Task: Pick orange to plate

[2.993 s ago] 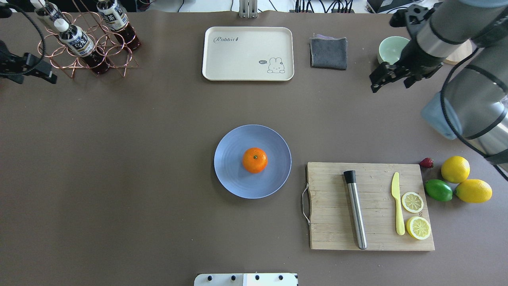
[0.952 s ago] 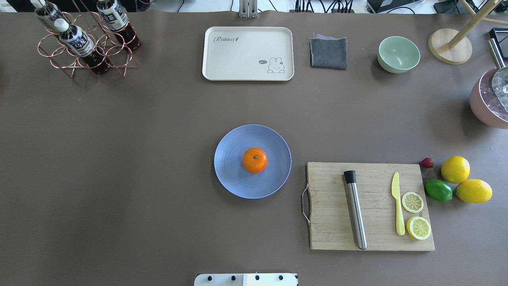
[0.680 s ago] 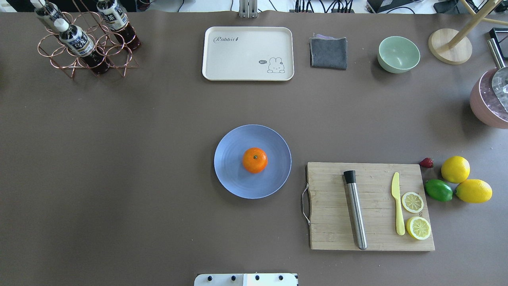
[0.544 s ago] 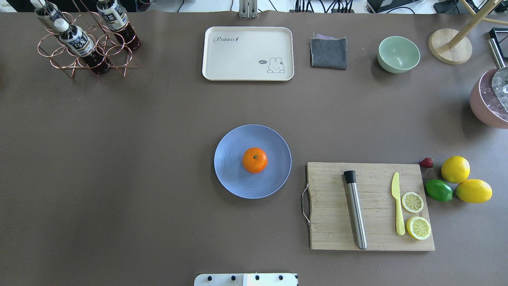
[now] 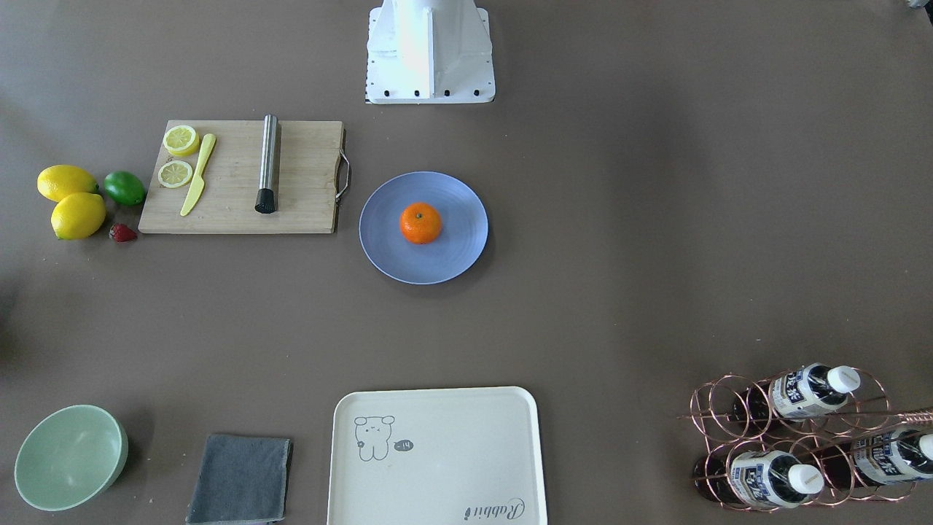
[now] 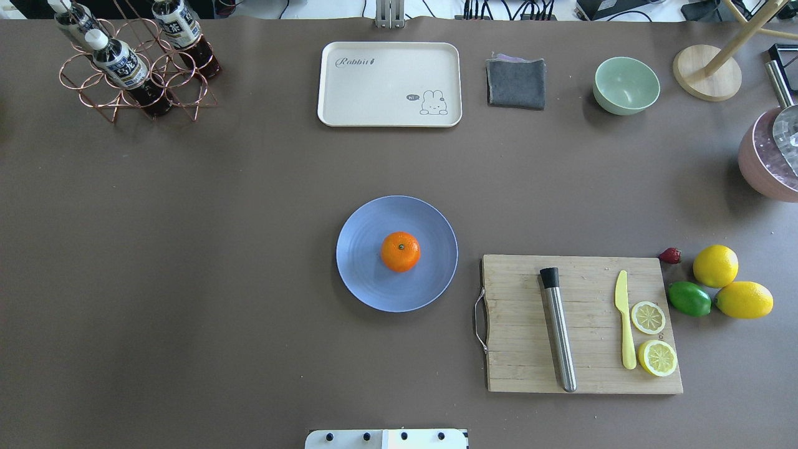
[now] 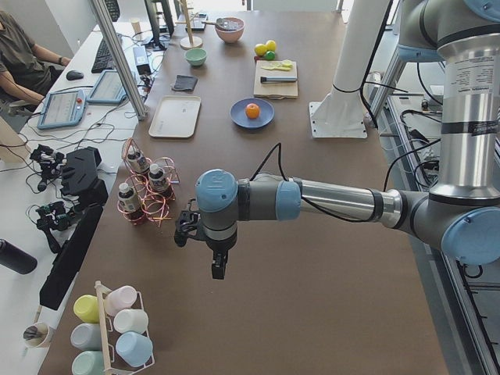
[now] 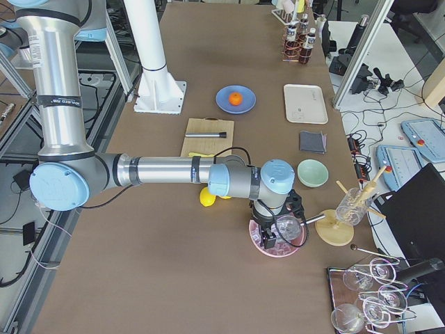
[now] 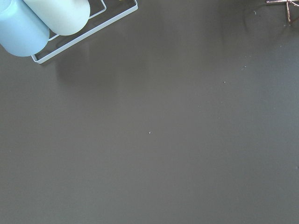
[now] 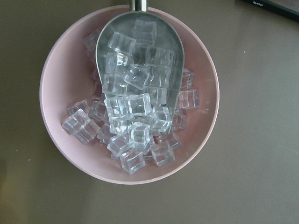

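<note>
The orange rests at the middle of the blue plate, stem dot up; both also show in the front view as orange on plate. No gripper is near them. My left gripper hangs over bare table far off at the left end, beyond the bottle rack. At the opposite end my right gripper hovers above a pink bowl. Neither wrist view shows any fingers, so I cannot tell whether either gripper is open or shut.
A cutting board with a steel rod, yellow knife and lemon slices lies right of the plate, with lemons and a lime beyond. Cream tray, grey cloth, green bowl and bottle rack line the far side. A pink ice bowl holds a scoop.
Since three seconds ago both arms have drawn out of the overhead view toward the table's ends. The orange and plate have not moved; nothing differs over the last second.
</note>
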Controlling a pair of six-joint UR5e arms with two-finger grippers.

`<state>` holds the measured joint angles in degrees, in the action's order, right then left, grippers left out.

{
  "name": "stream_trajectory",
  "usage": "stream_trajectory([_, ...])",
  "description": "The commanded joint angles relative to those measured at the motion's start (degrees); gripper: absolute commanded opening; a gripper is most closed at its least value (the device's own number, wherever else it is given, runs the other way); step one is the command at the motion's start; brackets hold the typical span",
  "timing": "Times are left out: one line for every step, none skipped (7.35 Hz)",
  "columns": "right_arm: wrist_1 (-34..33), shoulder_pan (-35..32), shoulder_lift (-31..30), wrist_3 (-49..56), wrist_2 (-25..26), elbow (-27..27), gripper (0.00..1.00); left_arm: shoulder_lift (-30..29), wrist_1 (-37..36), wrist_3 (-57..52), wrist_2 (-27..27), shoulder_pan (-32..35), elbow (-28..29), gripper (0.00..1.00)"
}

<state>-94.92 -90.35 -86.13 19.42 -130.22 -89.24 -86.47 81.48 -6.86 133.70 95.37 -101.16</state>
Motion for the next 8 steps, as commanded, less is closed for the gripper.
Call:
stream_trajectory([-0.3,0.1,-0.1,0.0,-0.6,-0.1,1.0,0.4,0.1,-0.1,0.2,0.0,0.2,0.97])
stream_trajectory([-0.5,0.2,-0.1,-0.1,-0.8,-0.1,1.0,1.1,0.2,0.0,0.2,-0.1,-0.3,0.97])
stream_trajectory([-0.6,0.2,0.0,-0.2,-0.8,-0.1,1.0,1.2,0.2,0.0,0.2,-0.1,-0.2,0.97])
stream_trajectory([-0.6,0.2,0.0,-1.1,-0.8,0.2,1.0,1.1,0.2,0.0,0.2,-0.1,-0.4,0.97])
stream_trajectory([-0.6,0.2,-0.1,-3.8,-0.8,0.1,1.0,1.1,0.3,0.0,0.2,-0.2,0.1,0.97])
stream_trajectory([-0.6,0.2,-0.3,-4.5,-0.8,0.2,1.0,1.1,0.3,0.2,0.2,-0.2,-0.1,0.97])
stream_trajectory([-0.7,0.2,-0.4,-4.9,-0.8,0.3,1.0,1.1,0.2,0.2,0.2,-0.2,0.1,0.97])
stream_trajectory([-1.0,0.2,-0.4,-6.4,-0.8,0.3,1.0,1.2,0.1,0.3,0.3,-0.2,0.0,0.97])
